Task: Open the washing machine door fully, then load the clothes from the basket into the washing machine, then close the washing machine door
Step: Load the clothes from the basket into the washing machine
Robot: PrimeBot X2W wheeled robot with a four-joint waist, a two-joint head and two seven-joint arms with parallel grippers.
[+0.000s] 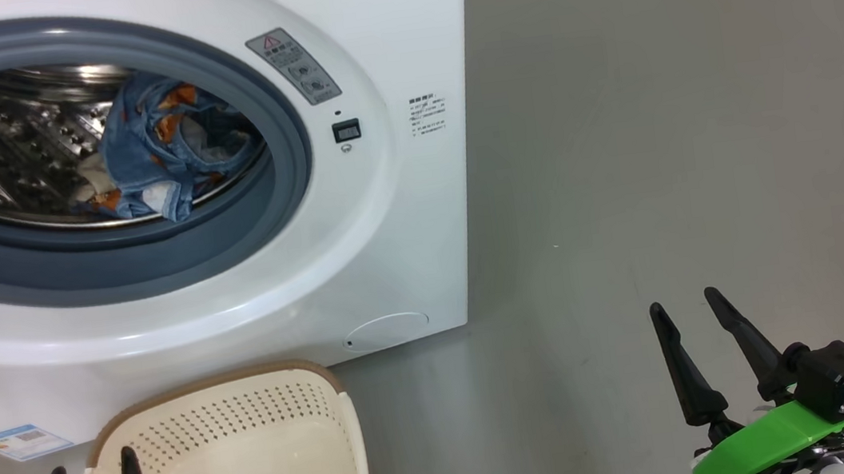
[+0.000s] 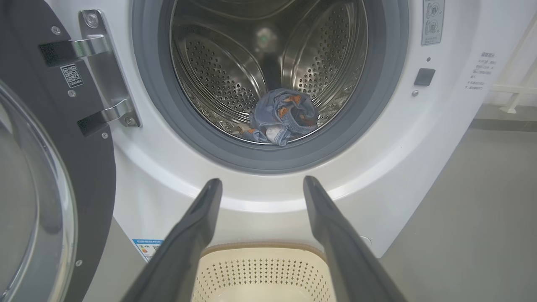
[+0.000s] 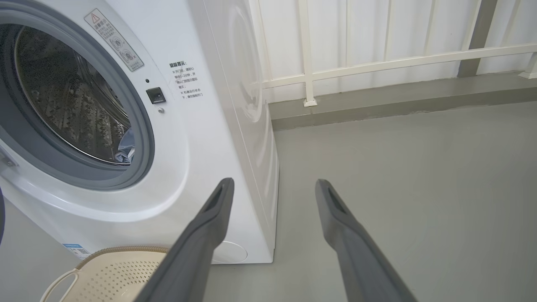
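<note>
Big white boxy front-load washing machine (image 1: 403, 215) is seen at 10 o'clock of head view. Its round black-rimmed glass door (image 2: 90, 176) is swung open and hung on a metal hinge (image 2: 105, 71), at 9 o'clock in left wrist view. Small light-blue printed clothes (image 1: 154, 157) are piled at 6 o'clock of the steel perforated drum (image 2: 218, 75), just behind the blue-grey rubber gasket (image 1: 284, 165). Cream perforated plastic basket (image 1: 251, 419) w/ brown rim is set on the grey floor (image 1: 657, 119) at 7 o'clock, close to the machine front. Left gripper (image 1: 92, 467) is held by the basket's left handle, fingers apart, nothing gripped. Right gripper (image 1: 684, 301) is held at 4 o'clock over the floor, fingers apart, nothing gripped.
</note>
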